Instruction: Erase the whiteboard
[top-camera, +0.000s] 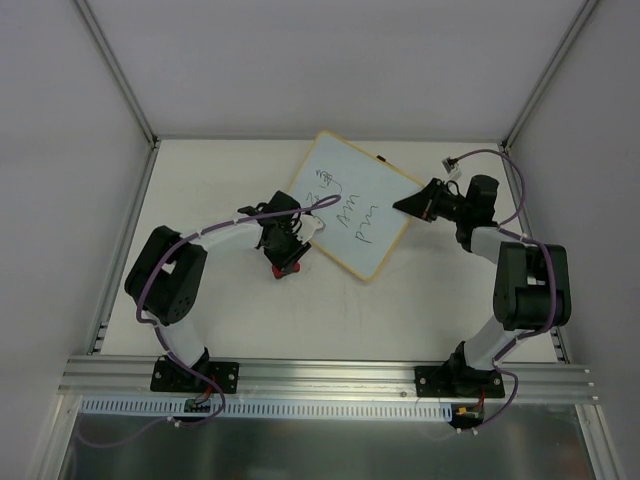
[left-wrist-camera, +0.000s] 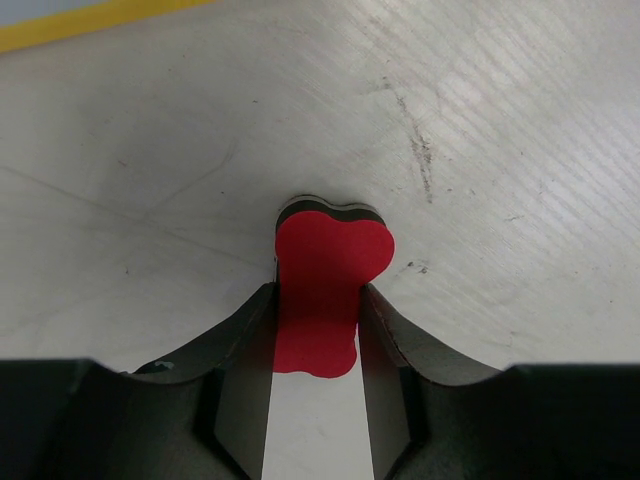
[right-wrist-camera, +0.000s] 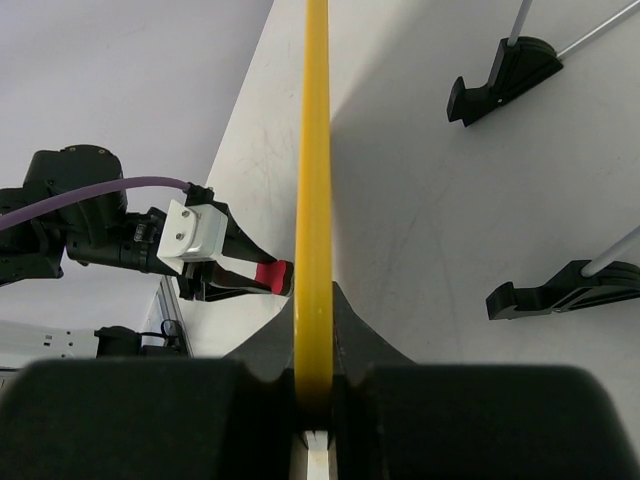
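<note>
The whiteboard (top-camera: 352, 203) lies tilted at the table's middle back, with a tan frame and black scribbles on it. My right gripper (top-camera: 408, 206) is shut on its right frame edge. In the right wrist view that edge is a yellow strip (right-wrist-camera: 317, 150) running between the jaws of the right gripper (right-wrist-camera: 317, 300). My left gripper (top-camera: 285, 262) is shut on a small red eraser (top-camera: 287, 270), over the bare table just off the board's lower-left edge. In the left wrist view the eraser (left-wrist-camera: 330, 250) sits pinched in the left gripper (left-wrist-camera: 318, 295), with the frame (left-wrist-camera: 90, 25) at the top left.
Two black clips (right-wrist-camera: 500, 70) (right-wrist-camera: 555, 292) with metal rods show to the right of the frame edge. White enclosure walls with metal posts surround the table (top-camera: 220, 310). An aluminium rail (top-camera: 320, 375) runs along the near edge by the arm bases.
</note>
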